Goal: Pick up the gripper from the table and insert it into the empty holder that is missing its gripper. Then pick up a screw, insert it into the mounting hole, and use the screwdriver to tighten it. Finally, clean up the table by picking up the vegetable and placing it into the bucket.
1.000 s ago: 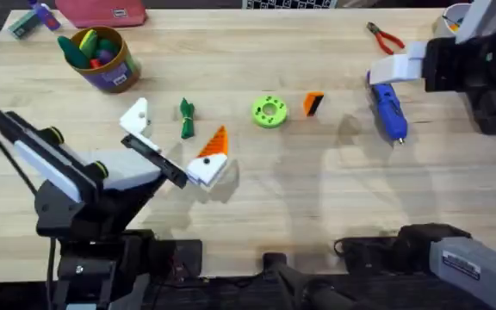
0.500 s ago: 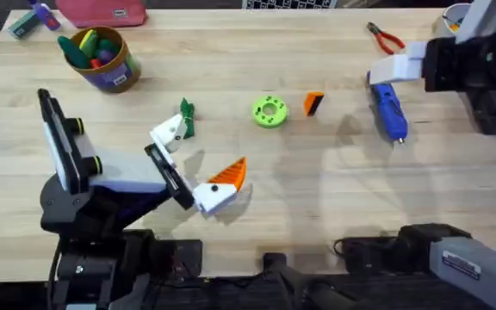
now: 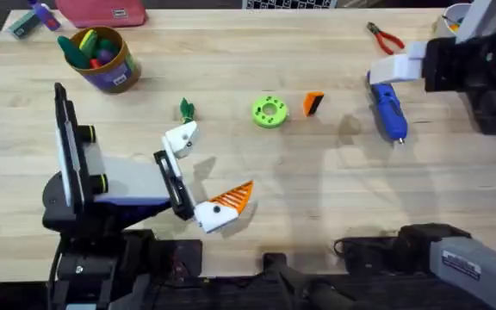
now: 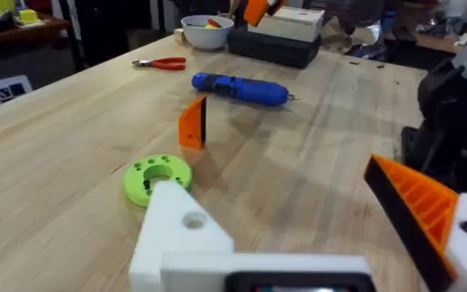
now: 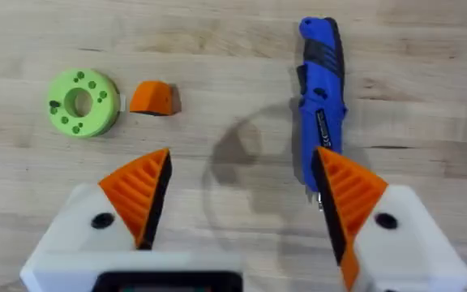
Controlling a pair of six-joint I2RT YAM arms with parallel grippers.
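Left hand (image 3: 198,179) sits low over the near-left part of the counter (image 3: 317,181), spread wide and grasping nothing; one side is the bare white holder (image 3: 180,138) with no orange finger, the other side carries an orange ribbed finger (image 3: 232,197). In the left wrist view the holder (image 4: 177,235) shows a pointed top and a round mounting hole. Loose orange gripper (image 3: 313,103) with black side stands on the counter mid-table, just beside the lime-green disc (image 3: 269,111) and apart from it; same pair seen from the left wrist, gripper (image 4: 193,122) upright behind disc (image 4: 157,178). Dark-green vegetable (image 3: 186,109) lies on the counter just beyond the holder, partly hidden by it. Blue screwdriver (image 3: 387,107) lies flat on the right side of the counter, under the right hand (image 5: 242,207), which hangs above it released, both orange fingers spread, nothing between them. Red-handled pliers (image 3: 384,38) at the far right edge. Bucket (image 3: 102,58) stands far left, brown-gold with purple band, colourful toy pieces inside. Can't tell any screw on the counter.
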